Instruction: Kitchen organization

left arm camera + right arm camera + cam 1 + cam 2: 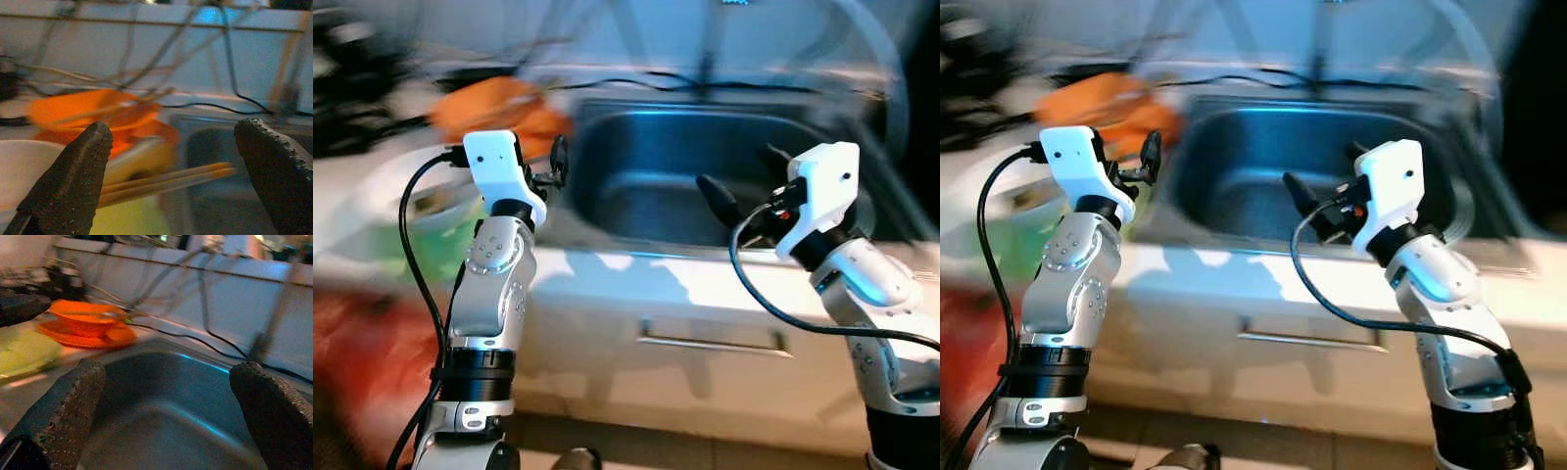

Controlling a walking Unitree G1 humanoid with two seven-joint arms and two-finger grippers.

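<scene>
1. Left eye view, blurred: a steel sink is set into a pale worktop, with a drawer handle on the cabinet front below it. The left gripper is raised over the worktop just beside the sink's left rim. The right gripper reaches over the sink's front edge with its fingers spread. Orange dishes sit on the worktop behind the left gripper, and something green lies to the left of that arm
2. Right eye view: the same scene, with the right gripper's black fingers pointing into the basin
3. Left wrist view: the left gripper's fingers stand wide apart and hold nothing. Between them lie the orange dishes, a yellow item and what look like wooden chopsticks, too blurred to be sure, at the sink's edge
4. Right wrist view: the right gripper's fingers stand wide apart and empty above the sink basin. The orange dishes are stacked on the worktop past the rim, near a green plate
</scene>
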